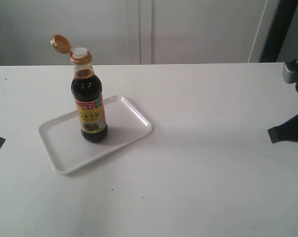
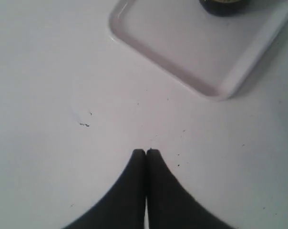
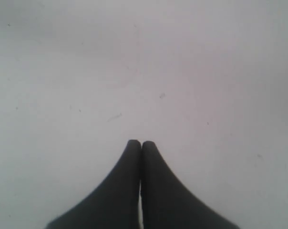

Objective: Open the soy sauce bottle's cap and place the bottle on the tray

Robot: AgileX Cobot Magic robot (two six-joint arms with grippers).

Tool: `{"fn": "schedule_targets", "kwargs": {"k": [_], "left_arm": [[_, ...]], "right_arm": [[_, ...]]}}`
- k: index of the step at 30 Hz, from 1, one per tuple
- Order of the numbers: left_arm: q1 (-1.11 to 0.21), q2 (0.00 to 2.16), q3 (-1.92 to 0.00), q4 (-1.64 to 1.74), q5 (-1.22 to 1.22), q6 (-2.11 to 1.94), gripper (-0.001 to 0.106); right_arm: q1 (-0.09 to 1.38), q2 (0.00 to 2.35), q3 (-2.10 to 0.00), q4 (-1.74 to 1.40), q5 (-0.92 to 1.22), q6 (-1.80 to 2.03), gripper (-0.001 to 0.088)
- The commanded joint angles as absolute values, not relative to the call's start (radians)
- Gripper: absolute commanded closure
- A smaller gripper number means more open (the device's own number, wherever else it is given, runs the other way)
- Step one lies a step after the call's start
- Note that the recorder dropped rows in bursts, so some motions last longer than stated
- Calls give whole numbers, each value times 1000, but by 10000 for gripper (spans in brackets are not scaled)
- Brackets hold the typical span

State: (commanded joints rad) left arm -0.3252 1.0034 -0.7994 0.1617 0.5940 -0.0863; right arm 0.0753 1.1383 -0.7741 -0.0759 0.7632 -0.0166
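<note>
evenly and softly lit, diffuse, no hard glare in the exterior view. only a faint shadow beside the soy sauce bottle [image 1: 90, 101] on the tray [image 1: 57, 133], falling toward the right. slightly hazy and low in contrast overall, with the white table [image 1: 203, 173] washed pale. softer and blurrier in both wrist views; dark left end effector [image 2: 146, 151] and right end effector [image 3: 141, 142] out of focus, edges smeared. mild pinkish cast across the right wrist view.
</note>
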Motion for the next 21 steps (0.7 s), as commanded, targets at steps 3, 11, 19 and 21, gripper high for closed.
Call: {"fn": "schedule_targets", "kwargs": {"k": [3, 11, 19, 21], "left_arm": [[-325, 952, -761, 130, 549, -86, 1053], [-325, 801, -659, 37, 418, -86, 1053], [-325, 662, -595, 31, 348, -92, 1053], [-325, 634, -576, 31, 333, -101, 1053]], "right_arm": [[54, 1100, -751, -117, 749, 58, 868], [49, 906, -637, -135, 553, 152, 868], [49, 676, -525, -135, 398, 161, 868], [49, 626, -507, -135, 387, 161, 868]]}}
